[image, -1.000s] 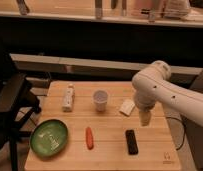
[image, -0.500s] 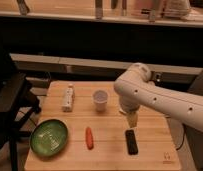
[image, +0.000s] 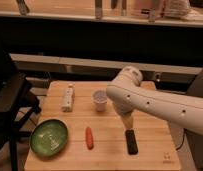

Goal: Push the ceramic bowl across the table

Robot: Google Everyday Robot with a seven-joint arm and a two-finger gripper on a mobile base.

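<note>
The ceramic bowl (image: pixel 49 137) is a wide green dish with nothing in it, resting at the front left corner of the light wooden table (image: pixel 105 150). My gripper (image: pixel 126 121) hangs from the white arm over the middle right of the table, high above the tabletop. It is far to the right of the bowl, with a red stick-shaped item (image: pixel 89 138) between them. The gripper holds nothing and stands open.
A small pale cup (image: pixel 100 100) stands mid-table just left of the arm. A white bottle (image: pixel 68 97) lies at the back left. A dark chair (image: pixel 10 107) stands left of the table, and a counter ledge (image: pixel 85 64) runs behind it.
The arm has swung left from the table's right side toward the middle, and now hides a small white item that lay beside the cup. The bowl has not moved.
</note>
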